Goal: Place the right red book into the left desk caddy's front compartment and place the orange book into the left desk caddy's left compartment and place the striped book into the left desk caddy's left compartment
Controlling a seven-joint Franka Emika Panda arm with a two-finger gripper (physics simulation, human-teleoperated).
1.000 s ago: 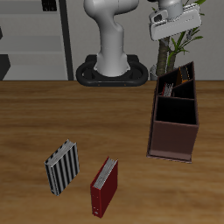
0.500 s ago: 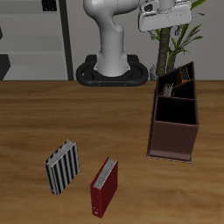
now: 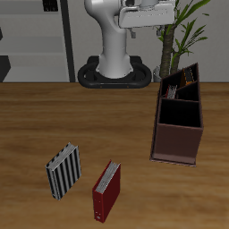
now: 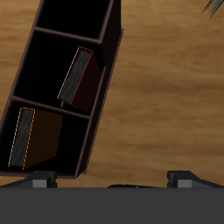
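The left desk caddy (image 3: 175, 141) stands on the table; it also shows in the wrist view (image 4: 101, 109). The right red book (image 4: 83, 77), dark maroon, leans inside one black-lined compartment. The orange book (image 4: 35, 138) stands in the adjoining compartment and shows at the caddy's far end in the exterior view (image 3: 184, 82). The striped book (image 3: 64, 170) stands upright near the table's front edge, far from the caddy. My gripper (image 3: 148, 16) is high above the table beside the robot's column, open and empty, with fingertips (image 4: 39, 179) wide apart.
A brighter red book (image 3: 106, 190) lies beside the striped book near the table's front edge. A potted plant (image 3: 174, 40) stands behind the caddy. The robot's base (image 3: 114, 73) sits at the table's back, with shelving behind it.
My gripper has moved sideways at height, from over the caddy's far end toward the robot's column. The books and the caddy have not moved.
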